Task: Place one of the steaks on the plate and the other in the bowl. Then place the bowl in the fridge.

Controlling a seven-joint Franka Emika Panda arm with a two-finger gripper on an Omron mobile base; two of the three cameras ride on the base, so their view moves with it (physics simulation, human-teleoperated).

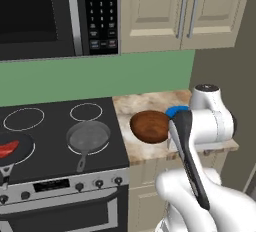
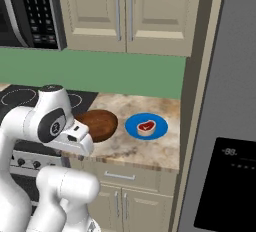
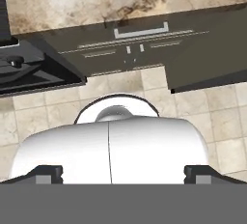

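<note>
Gripper (image 3: 123, 172) hangs spread and empty just before the bowl (image 1: 150, 125), red steak (image 1: 8, 149) far left across the stove.

Marble counter (image 2: 150, 148) bears bowl (image 2: 98, 124), plate (image 2: 146, 126)

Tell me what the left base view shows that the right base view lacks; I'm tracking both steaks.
Left base view alone: the bright red steak lying in a black pan on the stove's left side, plus an empty grey frying pan on the burner nearer the counter. Right base view alone: the fat-rimmed steak lying on the blue plate, and the grey fridge at the right. Both share the brown bowl, empty, beside the plate on the counter.
</note>
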